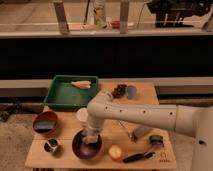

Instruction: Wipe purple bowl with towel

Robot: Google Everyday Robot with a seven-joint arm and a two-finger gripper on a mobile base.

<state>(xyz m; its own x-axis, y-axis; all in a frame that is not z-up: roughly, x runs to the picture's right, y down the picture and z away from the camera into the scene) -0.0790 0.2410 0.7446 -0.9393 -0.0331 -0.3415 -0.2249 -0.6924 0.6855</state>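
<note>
The purple bowl [86, 147] sits on the wooden table [145, 159] near the front, left of centre. My white arm reaches in from the right and bends down over it. My gripper [91, 135] points down into the bowl and is at about rim height or just above. A pale patch at the gripper may be the towel; I cannot tell it apart from the arm.
A brown-orange bowl [46, 123] stands at the left, a small metal cup [51, 146] at the front left. A green tray [70, 92] with a pale item lies at the back. An orange fruit [116, 152], a black tool [136, 157] and a blue cup [131, 91] lie nearby.
</note>
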